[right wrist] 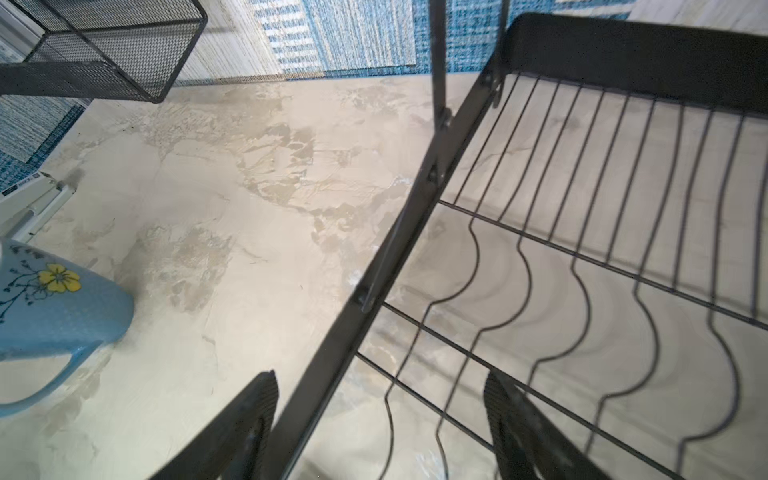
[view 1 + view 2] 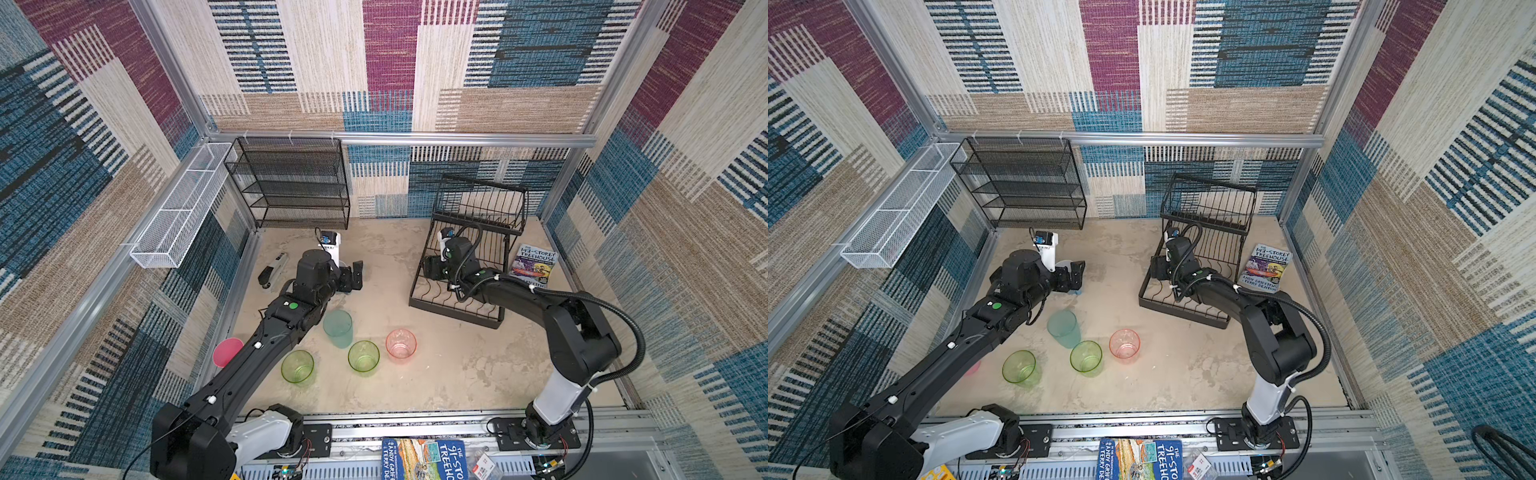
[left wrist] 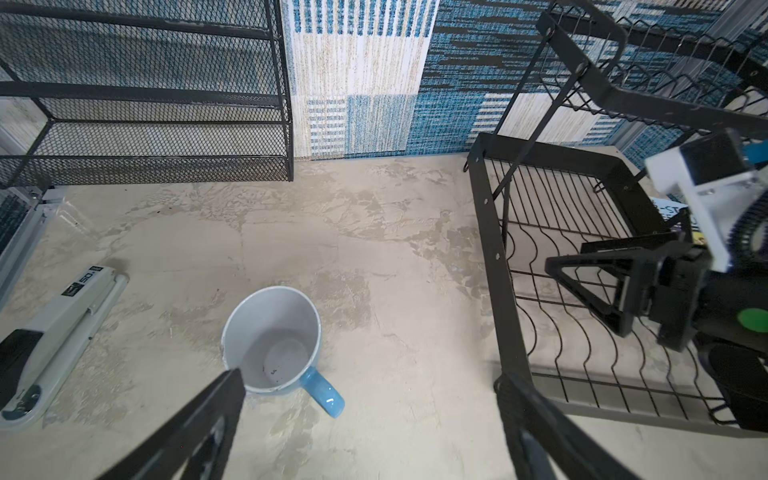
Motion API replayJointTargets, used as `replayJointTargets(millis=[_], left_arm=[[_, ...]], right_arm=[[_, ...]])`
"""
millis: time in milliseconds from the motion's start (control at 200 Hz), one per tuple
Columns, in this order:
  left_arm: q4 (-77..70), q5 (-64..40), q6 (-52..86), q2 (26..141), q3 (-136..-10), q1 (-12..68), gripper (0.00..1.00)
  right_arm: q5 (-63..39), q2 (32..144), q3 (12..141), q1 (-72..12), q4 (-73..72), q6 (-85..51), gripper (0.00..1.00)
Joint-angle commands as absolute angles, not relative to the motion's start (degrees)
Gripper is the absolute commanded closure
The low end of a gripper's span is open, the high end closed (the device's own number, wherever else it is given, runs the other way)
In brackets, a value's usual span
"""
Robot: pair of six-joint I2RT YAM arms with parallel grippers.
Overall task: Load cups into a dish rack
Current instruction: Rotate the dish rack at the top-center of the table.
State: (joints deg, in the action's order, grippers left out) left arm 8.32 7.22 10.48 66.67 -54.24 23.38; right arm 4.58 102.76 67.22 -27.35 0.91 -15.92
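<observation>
The light-blue handled mug (image 3: 270, 340) stands upright on the table, its flowered side showing in the right wrist view (image 1: 54, 316). My left gripper (image 3: 370, 376) hangs open well above it, with nothing held. It shows in both top views (image 2: 351, 276). The black wire dish rack (image 2: 457, 313) sits at the back right with no cups in it. My right gripper (image 1: 380, 378) is open and straddles the left rim of its lower tray (image 1: 374, 257). A teal cup (image 2: 338, 328), two green cups (image 2: 297, 365) (image 2: 363, 356), a peach-pink cup (image 2: 401, 343) and an opaque pink cup (image 2: 227, 351) stand near the front.
A black mesh shelf unit (image 2: 291, 183) stands at the back left and a long white mesh basket (image 2: 183, 208) hangs on the left wall. A stapler (image 2: 273, 270) lies left of the mug. One book (image 2: 534, 266) lies right of the rack, another (image 2: 424, 459) at the front edge.
</observation>
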Motion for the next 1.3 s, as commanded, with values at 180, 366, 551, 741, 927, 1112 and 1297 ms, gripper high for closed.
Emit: replayJointTargets(millis=[180, 366, 551, 741, 927, 1112, 1297], left_arm=[[8.6, 8.0, 9.4, 66.7, -54.9, 23.3, 0.02], [8.5, 8.0, 9.4, 66.8, -54.9, 23.1, 0.02], [8.4, 7.9, 9.5, 67.0, -54.9, 22.8, 0.02], [8.3, 7.9, 9.6, 67.5, -55.0, 22.4, 0.02], [8.4, 7.5, 10.0, 67.5, -55.1, 21.8, 0.02], [8.3, 7.2, 10.6, 67.2, -55.1, 20.9, 0.02], [8.2, 7.0, 10.9, 67.3, -55.1, 20.1, 0.02]], right_arm=[[8.1, 114.1, 79.0, -29.5, 6.0, -19.7, 0.24], [12.4, 119.6, 84.7, -29.7, 10.4, -22.2, 0.35], [12.2, 123.3, 89.6, -30.4, 12.5, -22.9, 0.53], [13.7, 124.4, 91.4, -32.9, 13.4, -22.3, 0.63], [13.6, 125.2, 93.2, -34.9, 13.4, -21.4, 0.68], [12.8, 127.0, 96.1, -37.3, 13.9, -20.1, 0.67], [12.4, 127.9, 100.0, -38.4, 15.7, -19.3, 0.59]])
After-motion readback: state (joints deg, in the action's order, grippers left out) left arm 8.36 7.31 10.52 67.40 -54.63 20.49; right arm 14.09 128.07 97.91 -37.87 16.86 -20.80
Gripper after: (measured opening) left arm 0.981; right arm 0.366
